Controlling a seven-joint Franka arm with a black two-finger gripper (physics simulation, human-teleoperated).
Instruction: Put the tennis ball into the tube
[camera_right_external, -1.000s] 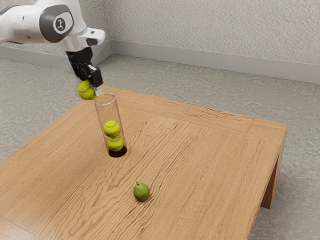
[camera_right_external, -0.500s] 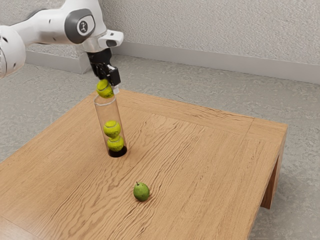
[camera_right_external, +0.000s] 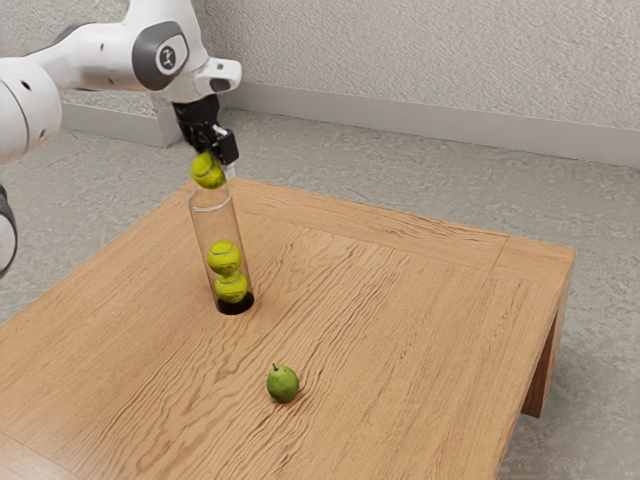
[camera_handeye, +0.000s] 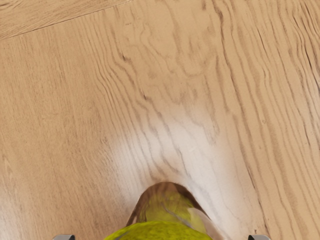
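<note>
exterior view: your gripper (camera_right_external: 213, 171) holds the tennis ball (camera_right_external: 207, 171) just over the clear tube (camera_right_external: 213, 228), with 2 balls (camera_right_external: 224, 257) inside. line the held ball up with the round mouth (camera_right_external: 212, 210), lower it slow and straight, then let go.

The white arm (camera_right_external: 100, 55) enters from the exterior view's left, a rounded link (camera_right_external: 25, 108) showing near that edge. From there, its slimmer forward section runs toward the exterior view's right, ending at a bulky wrist (camera_right_external: 165, 52) with a dark grey band and 1 round emblem. Below it, a white flange (camera_right_external: 208, 80) juts to the exterior view's right. The black gripper (camera_right_external: 211, 168) hangs beneath, pointing downward at a slight slant, its lower end leaning to the exterior view's right. Its 2 fingers (camera_right_external: 229, 169) stand apart, clamped on their load from 2 sides.
</note>
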